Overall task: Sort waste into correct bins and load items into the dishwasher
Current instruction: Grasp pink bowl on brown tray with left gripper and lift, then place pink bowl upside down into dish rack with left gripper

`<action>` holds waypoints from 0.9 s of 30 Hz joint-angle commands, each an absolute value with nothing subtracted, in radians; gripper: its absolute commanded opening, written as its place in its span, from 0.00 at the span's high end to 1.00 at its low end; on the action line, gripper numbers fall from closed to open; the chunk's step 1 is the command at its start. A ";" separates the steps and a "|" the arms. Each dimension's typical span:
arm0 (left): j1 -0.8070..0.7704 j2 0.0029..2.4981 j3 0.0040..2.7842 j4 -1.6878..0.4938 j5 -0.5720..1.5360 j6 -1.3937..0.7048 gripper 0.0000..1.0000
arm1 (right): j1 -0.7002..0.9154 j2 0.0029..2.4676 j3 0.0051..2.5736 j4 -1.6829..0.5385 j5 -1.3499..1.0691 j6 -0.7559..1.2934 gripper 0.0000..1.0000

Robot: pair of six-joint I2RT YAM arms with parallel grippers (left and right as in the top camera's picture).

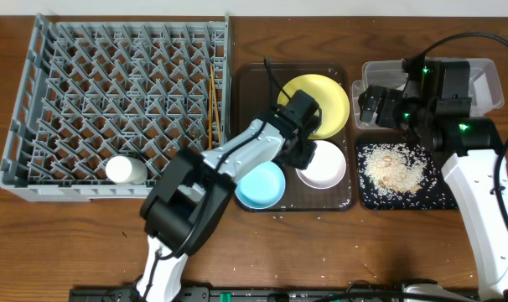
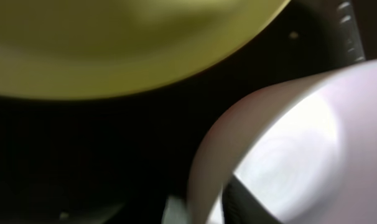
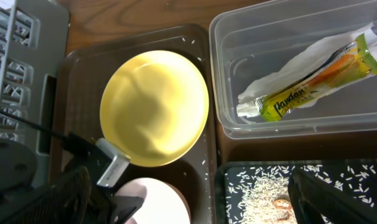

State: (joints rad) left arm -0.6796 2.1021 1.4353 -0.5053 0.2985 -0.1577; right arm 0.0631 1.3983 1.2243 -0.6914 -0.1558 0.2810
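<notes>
Right wrist view: green-and-yellow snack wrapper (image 3: 313, 87) bears dark lettering, not legible. It lies on a crumpled white paper napkin (image 3: 282, 71) in the clear rectangular plastic tub (image 3: 257, 43).

Right gripper (image 3: 213, 199): spread wide, holding nothing.

Left gripper (image 1: 304, 157): straddles the rim of the round white bowl (image 1: 325, 165) on the dark brown serving tray (image 1: 246, 88), beside the round yellow plate (image 1: 329, 92). Cannot tell if it is clamped.

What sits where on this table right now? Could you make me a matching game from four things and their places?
Things:
1. small white cup
2. snack wrapper
3. rice scraps
4. yellow plate

Places:
A. in the clear plastic tub
B. on the brown serving tray
C. on the black tray
D. in the grey dish rack

Pairs: 1-D, 2-A, 3-C, 4-B
</notes>
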 commanded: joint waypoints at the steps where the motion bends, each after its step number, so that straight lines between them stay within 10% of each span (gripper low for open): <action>1: -0.680 2.117 1.425 -0.505 0.306 -0.155 0.76 | 0.059 1.393 1.234 -0.693 -0.146 0.283 0.01; 5: -0.680 2.117 1.425 -0.506 0.302 -0.154 0.92 | 0.059 1.393 1.234 -0.693 -0.146 0.283 0.01; 14: -0.642 1.945 1.477 -0.550 0.259 -0.154 0.93 | 0.059 1.393 1.234 -0.693 -0.146 0.283 0.01; 27: -0.440 1.668 1.477 -0.858 -0.626 -0.126 0.93 | 0.059 1.393 1.234 -0.693 -0.146 0.283 0.01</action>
State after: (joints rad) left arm -0.4877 1.6711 1.4654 -0.8112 -0.2543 -0.1482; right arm 0.0628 1.3983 1.2243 -0.6914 -0.1562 0.2810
